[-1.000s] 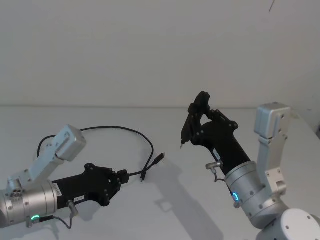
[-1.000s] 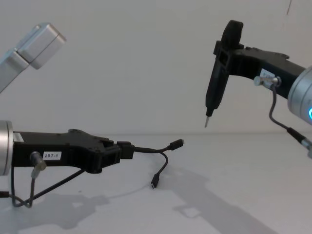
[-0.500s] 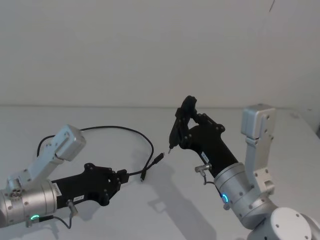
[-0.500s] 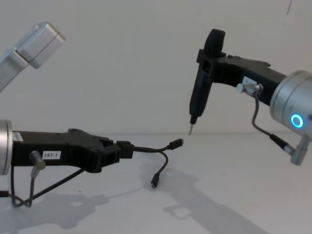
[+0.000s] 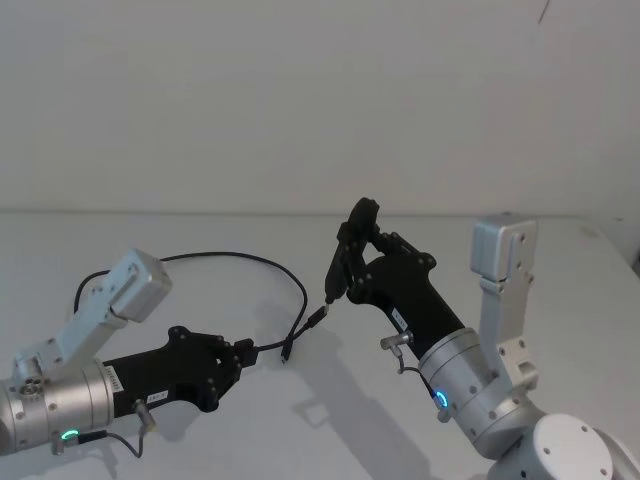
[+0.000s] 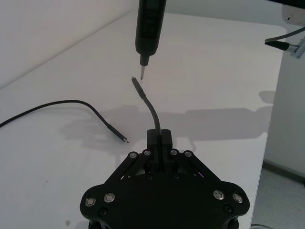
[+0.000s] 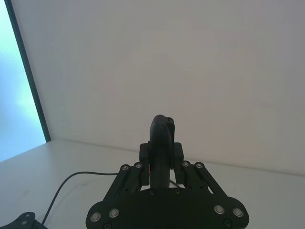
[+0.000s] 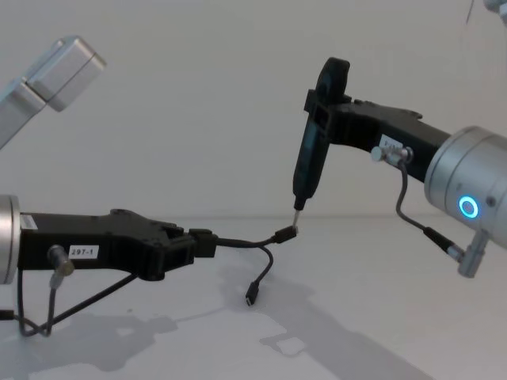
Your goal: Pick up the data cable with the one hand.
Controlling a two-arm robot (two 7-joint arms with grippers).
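The data cable [image 5: 240, 256] is thin and black and arcs over the white table. My left gripper [image 5: 245, 352], the one hand with the "297-1" label [image 8: 85, 252], is shut on the cable a short way behind one plug. That plug [image 8: 287, 234] sticks out forward in the air. The other plug [image 8: 250, 300] hangs low near the table. My right gripper [image 5: 352, 258] is shut on a black pointed tool [image 8: 313, 154]. The tool's metal tip [image 6: 142, 71] hovers right at the held plug [image 6: 136, 82].
The white table [image 5: 200, 440] runs back to a plain white wall. The left arm's silver link [image 5: 135, 285] rises beside the cable's arc. A short wire loop [image 8: 416, 218] hangs under the right wrist. The right arm's silver elbow block [image 5: 500, 250] stands at the right.
My right gripper has swung left and down with the tool, bringing its tip from well above and to the right down to the held plug. The left gripper and cable have stayed still.
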